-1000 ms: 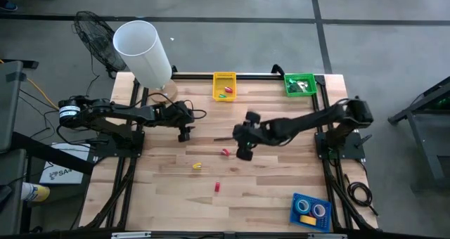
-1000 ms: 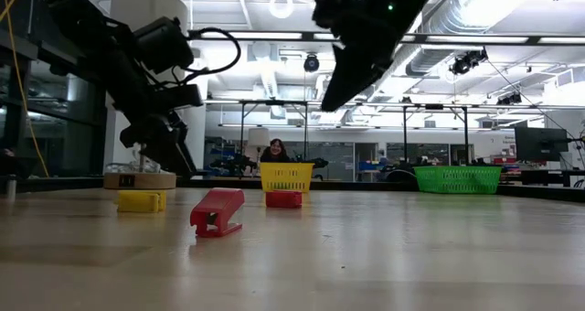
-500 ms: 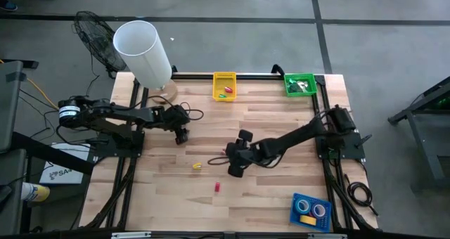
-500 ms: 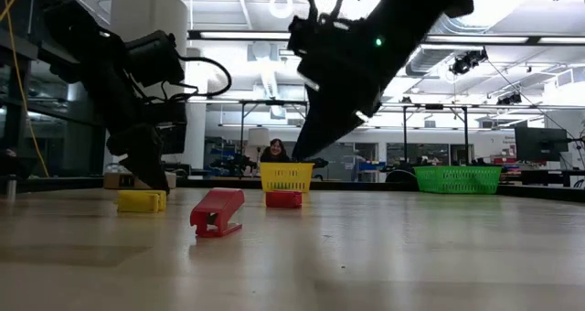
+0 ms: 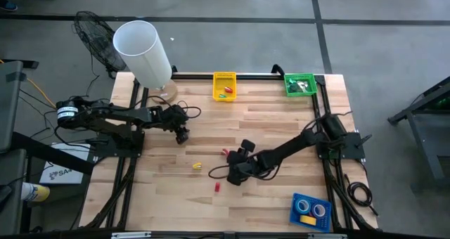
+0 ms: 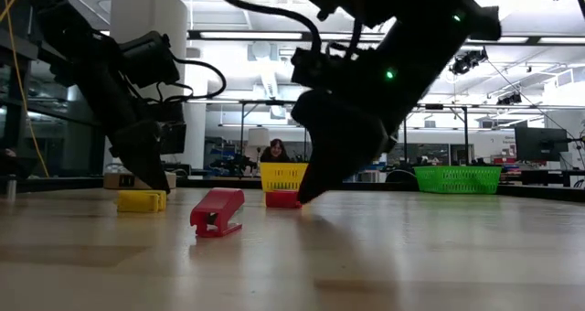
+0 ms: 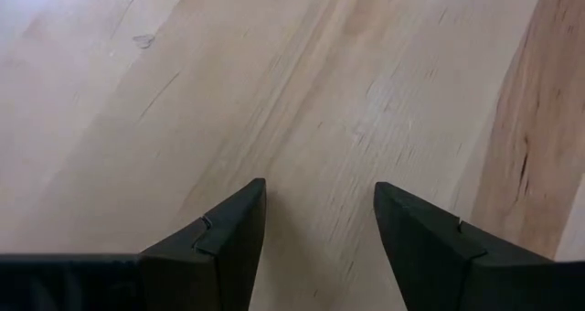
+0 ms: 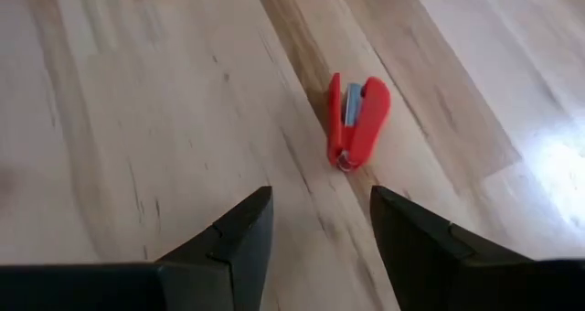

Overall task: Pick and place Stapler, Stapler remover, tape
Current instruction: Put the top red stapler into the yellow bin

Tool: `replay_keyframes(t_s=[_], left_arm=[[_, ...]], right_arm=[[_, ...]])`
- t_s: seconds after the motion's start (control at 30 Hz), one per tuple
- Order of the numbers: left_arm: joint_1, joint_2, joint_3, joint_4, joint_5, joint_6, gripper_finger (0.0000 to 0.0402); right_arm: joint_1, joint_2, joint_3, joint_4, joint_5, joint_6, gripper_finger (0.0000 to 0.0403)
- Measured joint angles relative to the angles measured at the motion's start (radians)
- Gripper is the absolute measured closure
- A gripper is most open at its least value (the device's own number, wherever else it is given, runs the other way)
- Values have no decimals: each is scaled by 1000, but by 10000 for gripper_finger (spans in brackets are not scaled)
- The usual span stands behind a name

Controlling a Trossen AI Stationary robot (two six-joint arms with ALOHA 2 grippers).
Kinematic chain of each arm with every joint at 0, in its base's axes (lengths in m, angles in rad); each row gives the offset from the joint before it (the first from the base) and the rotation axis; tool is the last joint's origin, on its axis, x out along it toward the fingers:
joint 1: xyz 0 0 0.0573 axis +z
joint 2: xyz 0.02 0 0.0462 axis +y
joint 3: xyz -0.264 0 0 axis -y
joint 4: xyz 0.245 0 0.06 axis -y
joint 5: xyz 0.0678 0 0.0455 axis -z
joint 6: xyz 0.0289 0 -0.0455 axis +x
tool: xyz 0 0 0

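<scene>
Right gripper (image 5: 228, 177) is down low over the middle of the tabletop (image 5: 281, 126) now, fingers apart and empty, and what a swing that arm has made: a second ago it sat higher up the board near the centre, and it has swept forward and dropped toward the front. Its wrist view says why: a small red stapler (image 8: 356, 119) lies on its side just ahead of the open fingers, not yet between them. From above, that stapler (image 5: 217, 187) sits just by the gripper's fingers, with another red piece (image 5: 225, 152) nearer the front edge and a yellow one (image 5: 197, 166) off to the side. So this reads as the approach for a pick, with the last bit of reach and the close yet to come.

Left gripper (image 5: 181, 134) hangs over bare wood on its own side, fingers spread, holding nothing, having pulled back slightly.

Bins wait along the far edge: a yellow basket (image 5: 224, 85) and a green basket (image 5: 299, 84). Tape rolls (image 5: 309, 209) sit in the blue tray (image 5: 296, 218) at the front corner, well away from the action
</scene>
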Motion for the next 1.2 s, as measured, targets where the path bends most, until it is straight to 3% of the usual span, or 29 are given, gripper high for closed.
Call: replay_keyframes(t_s=[0.57,0.97,1.2], left_arm=[[-1,2,-3,30,-3,3,199],[0,3,-4,37,24,60,199],[0,4,-4,86,193,106,199]], right_arm=[[12,120,4,153,171,49,227],[0,118,3,131,147,65,227],[-17,111,4,80,104,112,227]])
